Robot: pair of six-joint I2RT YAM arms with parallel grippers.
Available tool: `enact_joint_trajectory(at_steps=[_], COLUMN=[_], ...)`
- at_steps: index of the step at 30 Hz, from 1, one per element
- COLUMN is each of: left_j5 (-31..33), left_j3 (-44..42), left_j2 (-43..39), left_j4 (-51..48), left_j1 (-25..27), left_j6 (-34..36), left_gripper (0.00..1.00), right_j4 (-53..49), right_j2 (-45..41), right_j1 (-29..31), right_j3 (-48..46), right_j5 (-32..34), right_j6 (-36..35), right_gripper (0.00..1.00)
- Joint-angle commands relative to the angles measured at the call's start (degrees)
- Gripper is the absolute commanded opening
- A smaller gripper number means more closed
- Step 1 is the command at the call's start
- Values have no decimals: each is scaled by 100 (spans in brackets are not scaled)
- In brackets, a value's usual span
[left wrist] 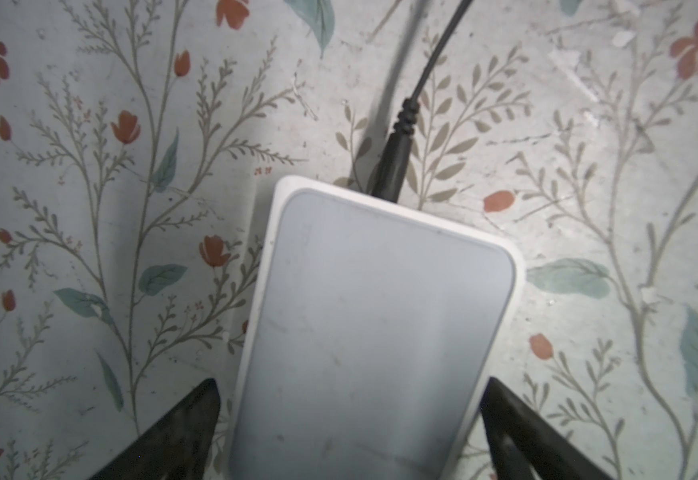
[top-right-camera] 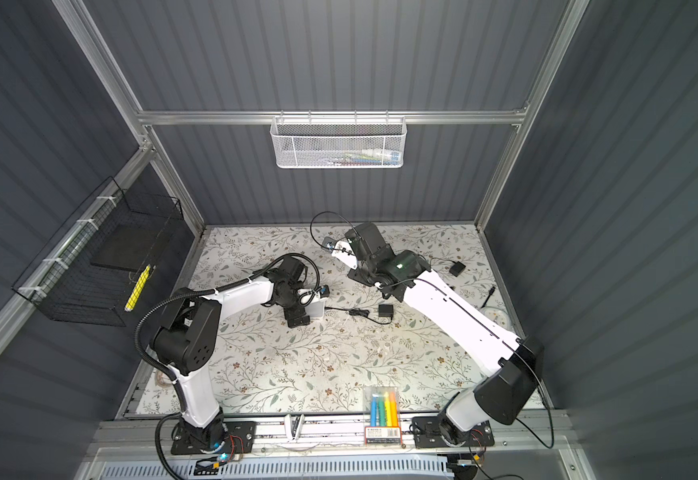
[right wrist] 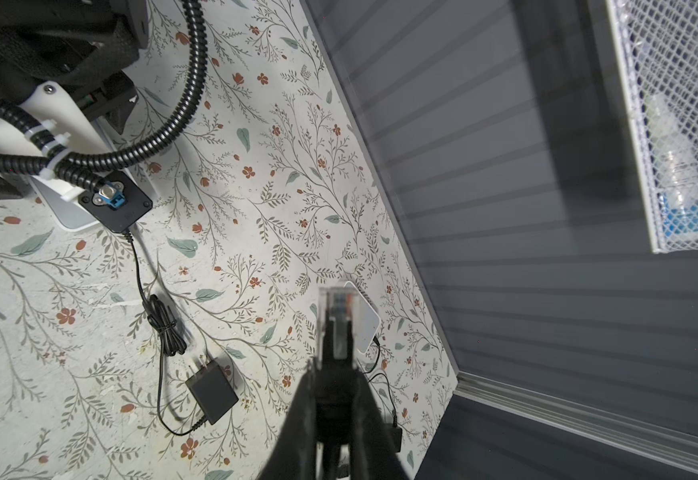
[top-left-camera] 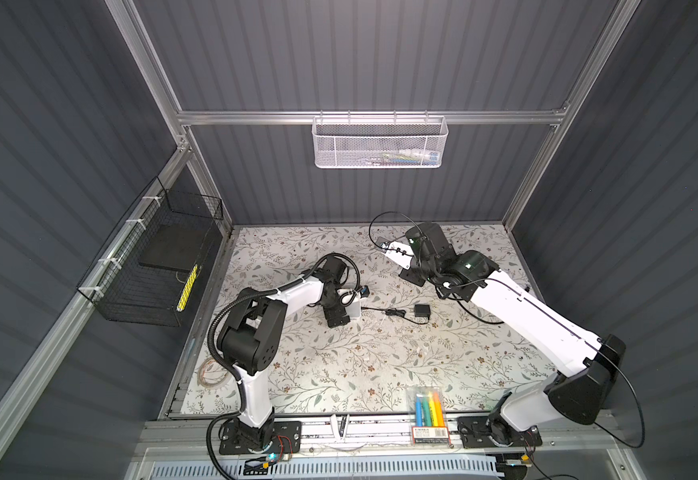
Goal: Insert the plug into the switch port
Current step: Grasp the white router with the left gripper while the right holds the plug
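Clear plug clamped in right gripper, distinct only in wrist view, left gripper spread around white switch.

white mesh basket on back rail, black wire basket, marker pack

The switch, a white rounded slab, lies flat on the floral counter, lower middle of the left wrist view (a black power lead enters its far edge). The plug, clear with coloured wires inside, points away from the camera, lower middle of the right wrist view.
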State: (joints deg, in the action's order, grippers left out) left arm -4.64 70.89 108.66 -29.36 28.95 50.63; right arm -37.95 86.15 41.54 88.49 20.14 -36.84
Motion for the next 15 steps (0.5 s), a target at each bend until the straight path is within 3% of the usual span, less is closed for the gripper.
enact_joint_trajectory(at_steps=[1,10,15], left_j5=[93,155,183], left_j3=[3,272,360], left_j2=[276,410,389], left_j4=[-307,-412,-468], left_j1=[24,27,-10], left_j6=[180,-49,-566], left_gripper=[96,83,72], right_j4=[88,108,202], right_j2=[-68,-100,-134], right_j1=[-30,-34,-51], right_j3=[-33,-130,-270], right_j5=[-128,-108,-156], right_j6=[137,194,241], right_gripper=[0,0,0])
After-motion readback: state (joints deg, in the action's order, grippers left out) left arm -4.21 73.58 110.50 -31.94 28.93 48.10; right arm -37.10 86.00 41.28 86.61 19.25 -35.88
